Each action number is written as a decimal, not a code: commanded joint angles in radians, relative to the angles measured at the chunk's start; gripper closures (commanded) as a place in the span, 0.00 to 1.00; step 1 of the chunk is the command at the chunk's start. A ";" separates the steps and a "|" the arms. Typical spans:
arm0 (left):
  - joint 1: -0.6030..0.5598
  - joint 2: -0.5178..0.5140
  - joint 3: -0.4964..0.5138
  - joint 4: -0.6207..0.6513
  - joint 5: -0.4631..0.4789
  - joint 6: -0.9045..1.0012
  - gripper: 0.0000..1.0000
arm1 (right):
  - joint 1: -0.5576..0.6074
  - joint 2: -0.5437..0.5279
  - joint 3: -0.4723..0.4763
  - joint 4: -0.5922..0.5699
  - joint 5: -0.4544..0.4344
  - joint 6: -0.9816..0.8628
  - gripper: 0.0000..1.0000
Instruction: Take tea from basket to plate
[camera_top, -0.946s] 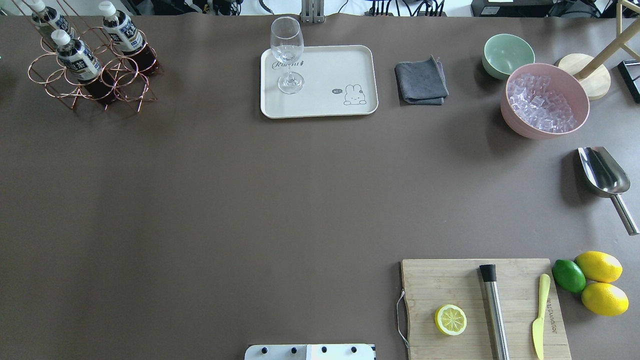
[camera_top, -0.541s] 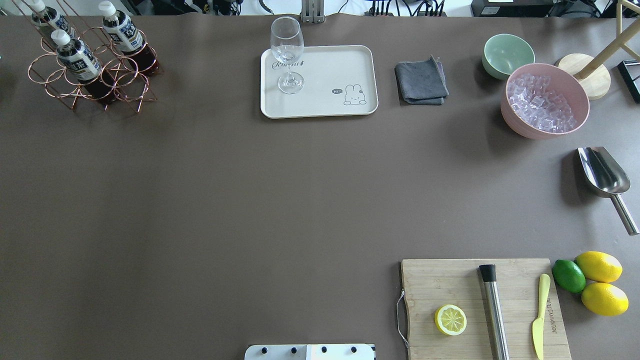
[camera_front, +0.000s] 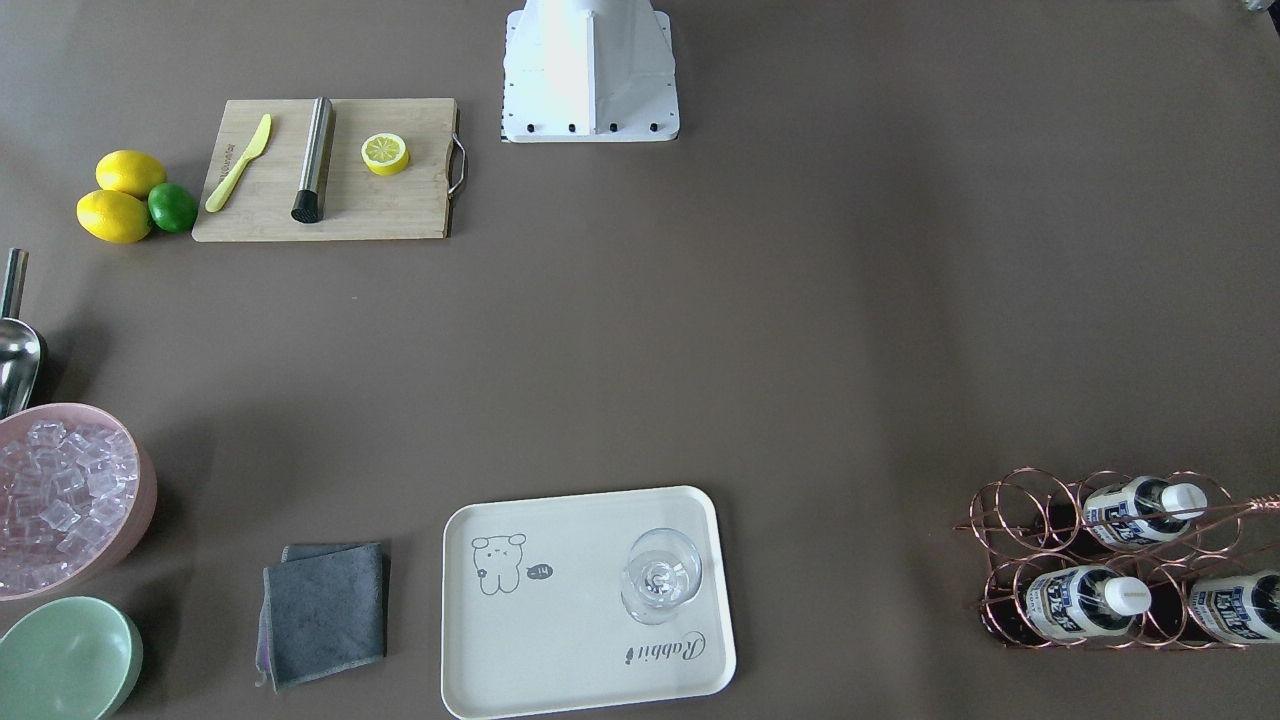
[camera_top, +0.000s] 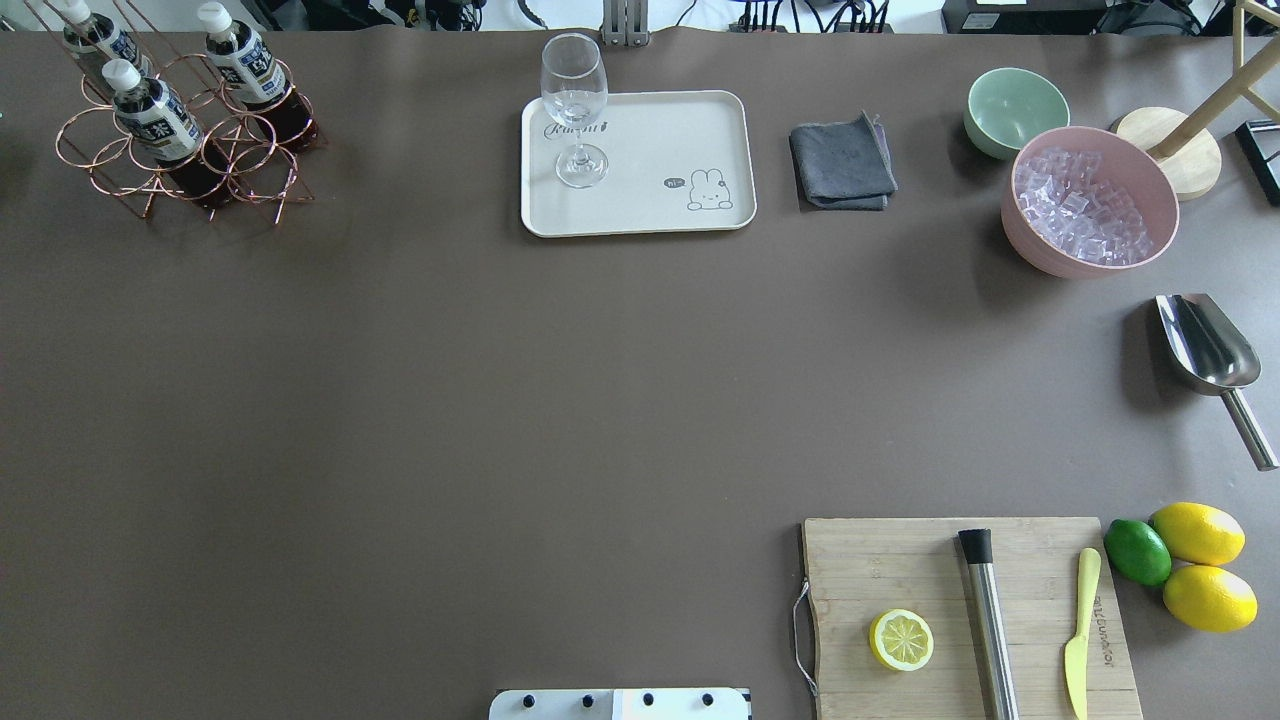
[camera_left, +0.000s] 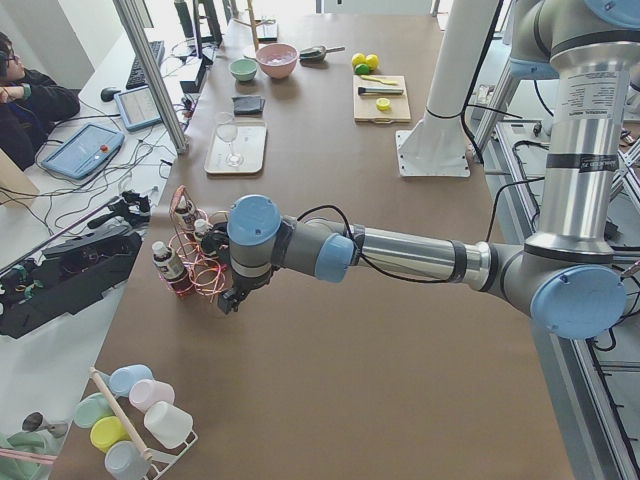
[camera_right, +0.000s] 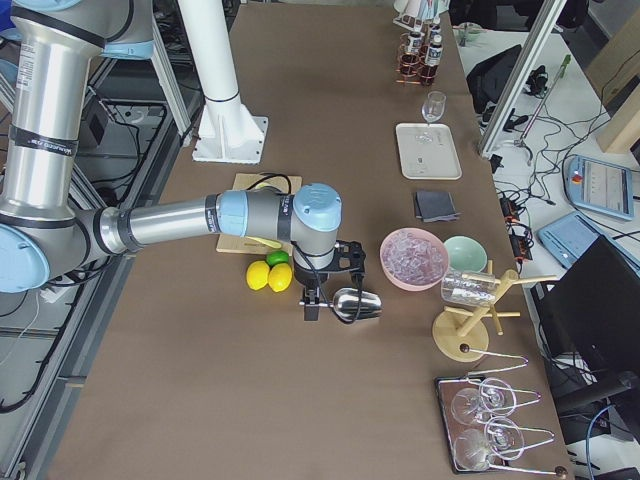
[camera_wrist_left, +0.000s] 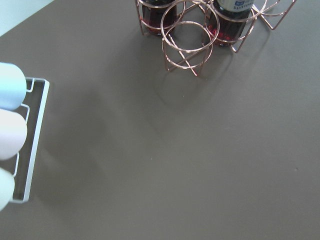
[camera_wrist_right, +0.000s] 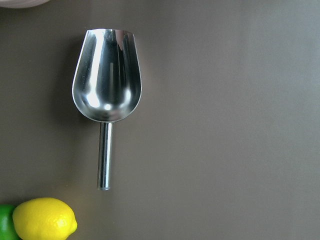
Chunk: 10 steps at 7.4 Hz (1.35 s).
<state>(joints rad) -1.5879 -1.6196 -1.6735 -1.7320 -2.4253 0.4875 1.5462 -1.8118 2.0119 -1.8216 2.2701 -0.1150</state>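
- Across the table, front view: three tea bottles (camera_front: 1075, 603) stood in the basket (camera_front: 1010, 510), well apart from the plate (camera_front: 560, 660).
- Overhead: each looked light, stiff, likely slick; best gripped high on its body.
- Left side: the left gripper (camera_left: 232, 300) hung beside the basket, pointing down; its opening could not be told.
- Right side: the right gripper (camera_right: 311, 300) hovered by a scoop (camera_right: 355, 303); likewise unclear.

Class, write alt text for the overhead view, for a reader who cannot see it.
Three tea bottles stand in a copper wire basket at far left; the cream plate at centre back holds only a stemmed glass.
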 joint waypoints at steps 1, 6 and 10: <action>0.139 -0.273 0.145 -0.046 0.008 0.015 0.02 | 0.000 0.000 -0.001 -0.001 -0.001 0.000 0.00; 0.114 -0.440 0.097 -0.024 0.072 0.293 0.02 | -0.001 0.014 -0.018 0.002 -0.004 -0.002 0.00; 0.157 -0.614 0.305 0.092 0.066 0.515 0.02 | -0.002 0.034 -0.054 0.013 -0.001 0.012 0.00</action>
<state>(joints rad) -1.4563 -2.1948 -1.4477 -1.6577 -2.3576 0.9351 1.5448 -1.7868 1.9757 -1.8117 2.2653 -0.1105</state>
